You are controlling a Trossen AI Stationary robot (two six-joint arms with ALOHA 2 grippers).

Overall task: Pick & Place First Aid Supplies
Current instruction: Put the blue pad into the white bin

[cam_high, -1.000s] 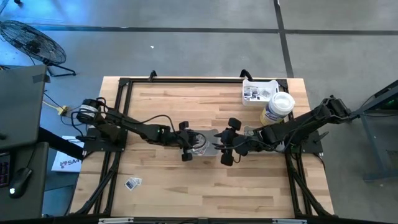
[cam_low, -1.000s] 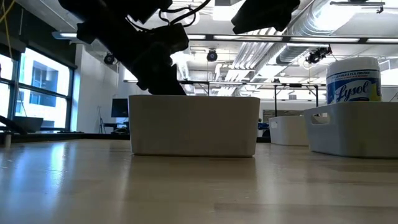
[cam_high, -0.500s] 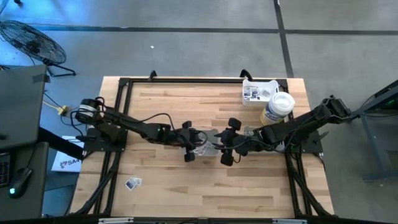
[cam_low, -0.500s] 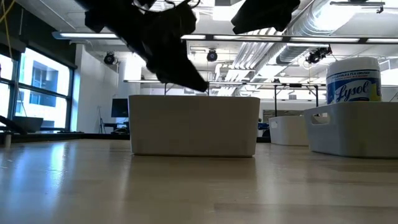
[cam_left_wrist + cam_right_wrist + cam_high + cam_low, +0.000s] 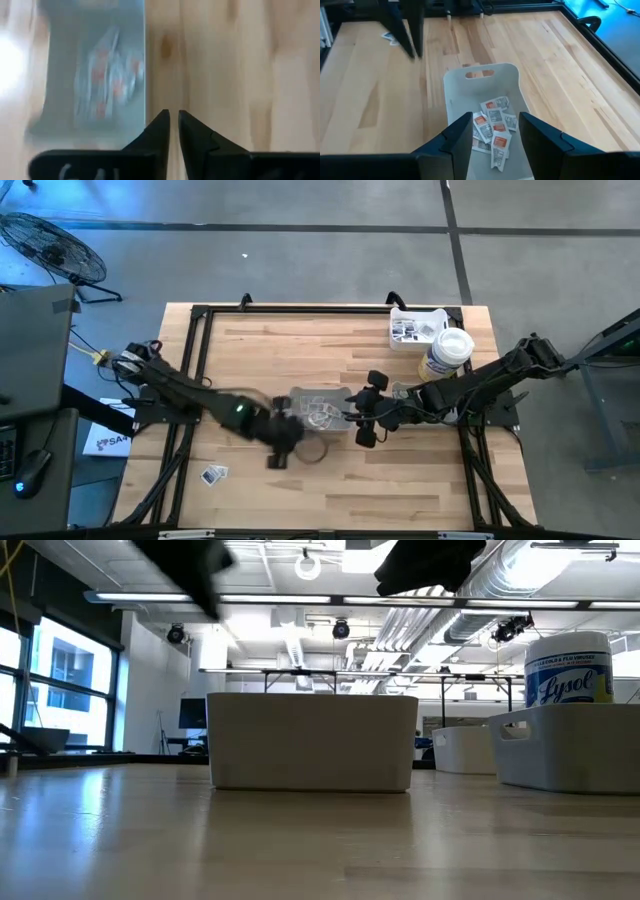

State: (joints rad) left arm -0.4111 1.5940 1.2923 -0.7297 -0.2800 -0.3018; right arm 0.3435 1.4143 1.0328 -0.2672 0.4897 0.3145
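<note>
Centre of the overhead frame, the grey tray sits on the wooden table with a heap of small white packets printed in orange lying loose inside it. The left gripper shows blurred just lower left of that tray, and in its own wrist camera its two dark fingers are nearly together, a thin gap between the tips, with nothing between them; the tray is off to the frame's left there. The right gripper hangs at the tray's right end, fingers part open and empty, with the packets showing between them. Upper right, a second tray holds more packets beside a white bottle. Two stray packets lie lower left on the table.
</note>
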